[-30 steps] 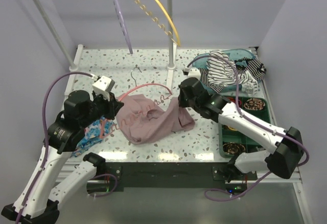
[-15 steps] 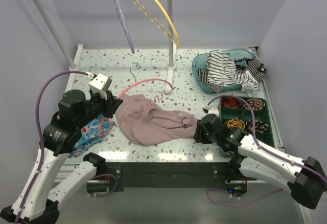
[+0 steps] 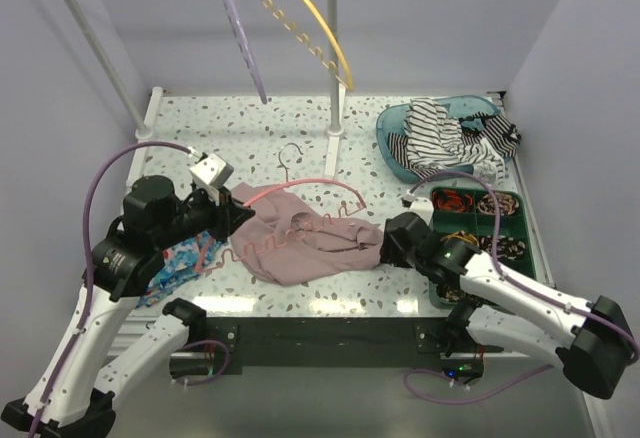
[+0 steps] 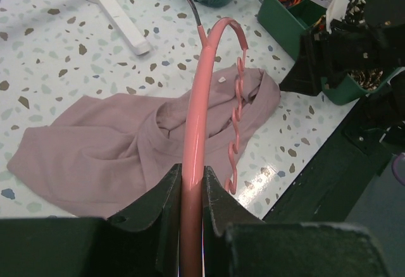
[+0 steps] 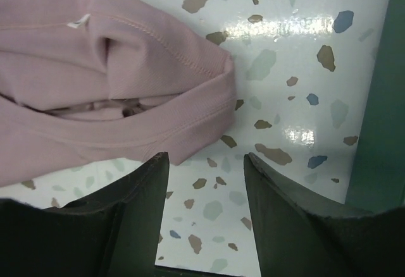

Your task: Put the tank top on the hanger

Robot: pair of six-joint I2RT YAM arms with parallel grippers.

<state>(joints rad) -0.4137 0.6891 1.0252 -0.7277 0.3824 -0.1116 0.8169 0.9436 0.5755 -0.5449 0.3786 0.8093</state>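
Observation:
The dusty-pink tank top (image 3: pixel 305 243) lies crumpled mid-table, stretched toward the right. The coral hanger (image 3: pixel 300 184) is held in the air above its upper part, metal hook (image 3: pixel 290 154) pointing away. My left gripper (image 3: pixel 238 213) is shut on the hanger's rim at the top's left edge; in the left wrist view the coral bar (image 4: pixel 193 144) runs between the jaws over the tank top (image 4: pixel 107 150). My right gripper (image 3: pixel 384 241) is open at the top's right end, holding nothing. In the right wrist view the tank top's hem (image 5: pixel 126 100) lies just ahead of the open fingers (image 5: pixel 136 195).
A blue floral cloth (image 3: pixel 175 268) lies under the left arm. A teal basket (image 3: pixel 395 128) with a striped garment (image 3: pixel 450 138) is at the back right. A green divided tray (image 3: pixel 525 223) sits right of the right gripper. Lilac (image 3: pixel 238 33) and yellow (image 3: pixel 305 18) hangers hang on the rack.
The right gripper dragged the tank top's right end toward the front right, then opened and let it go. The left gripper shifted the hanger slightly right over the cloth.

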